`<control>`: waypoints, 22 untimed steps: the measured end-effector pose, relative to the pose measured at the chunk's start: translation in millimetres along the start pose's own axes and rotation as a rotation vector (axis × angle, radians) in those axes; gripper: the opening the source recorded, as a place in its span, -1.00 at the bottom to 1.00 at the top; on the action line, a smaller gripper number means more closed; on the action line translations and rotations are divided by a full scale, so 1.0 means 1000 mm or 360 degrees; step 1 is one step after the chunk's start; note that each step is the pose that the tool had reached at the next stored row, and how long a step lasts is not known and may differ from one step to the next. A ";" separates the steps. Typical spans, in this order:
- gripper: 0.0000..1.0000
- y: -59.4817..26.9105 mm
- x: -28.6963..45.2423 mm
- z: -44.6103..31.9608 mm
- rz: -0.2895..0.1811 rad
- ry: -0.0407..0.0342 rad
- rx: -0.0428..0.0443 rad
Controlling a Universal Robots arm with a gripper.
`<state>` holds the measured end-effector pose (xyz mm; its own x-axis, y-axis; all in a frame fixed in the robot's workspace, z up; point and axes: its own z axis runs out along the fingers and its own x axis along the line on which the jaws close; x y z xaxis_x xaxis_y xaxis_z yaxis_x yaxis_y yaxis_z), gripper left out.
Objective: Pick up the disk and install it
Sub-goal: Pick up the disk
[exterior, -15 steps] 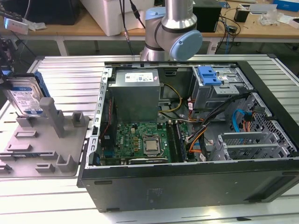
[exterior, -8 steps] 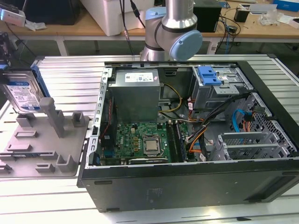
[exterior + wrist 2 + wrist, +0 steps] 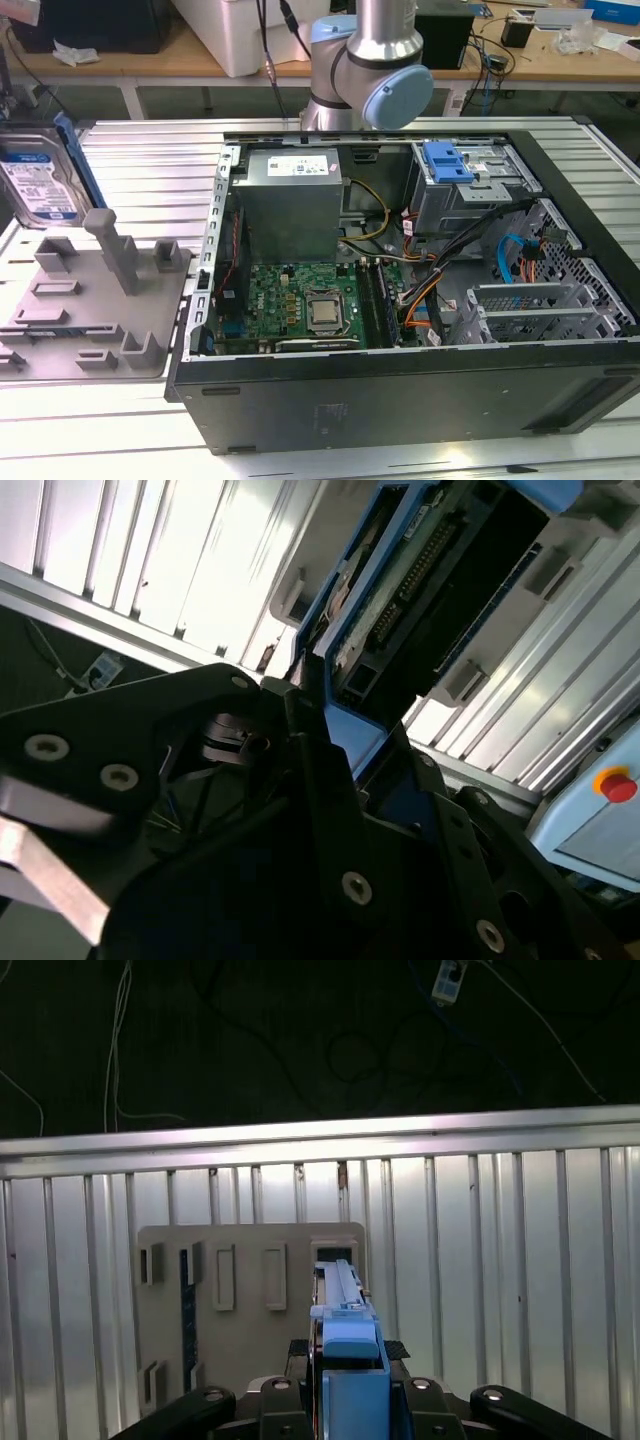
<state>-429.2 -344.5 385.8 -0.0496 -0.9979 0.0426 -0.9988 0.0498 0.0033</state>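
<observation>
Tool: black two-finger gripper (image 3: pixel 347 1410), jaws drawn in against the disk's blue bracket; nothing else held.
Disk: flat silver metal hard drive with white-and-blue label and blue plastic bracket (image 3: pixel 40 180), standing on edge between the fingers.
Beneath tool: grey plastic slotted holder plate (image 3: pixel 250 1300); the disk looks clear of it, not certain.
Well away from tool: open black computer case (image 3: pixel 400 395), with a grey metal drive cage with blue latch (image 3: pixel 455 185) inside.
Risk: the grip appears to bear on the plastic rim only, so the drive could twist or slip. Loose orange and black cables (image 3: pixel 440 275) by the cage could snag it; a tilted drive would jam at the cage mouth.
</observation>
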 end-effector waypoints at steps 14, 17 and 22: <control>-0.26 -0.0001 0.0015 -0.0626 0.0000 0.0027 0.0001; -0.26 -0.0004 0.0014 -0.0626 0.0000 0.0027 0.0001; -0.26 -0.0073 0.0015 -0.0649 0.0000 0.0027 0.0001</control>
<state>-421.7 -343.6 450.7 -0.0496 -0.9970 0.0597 -0.9988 0.0499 0.0025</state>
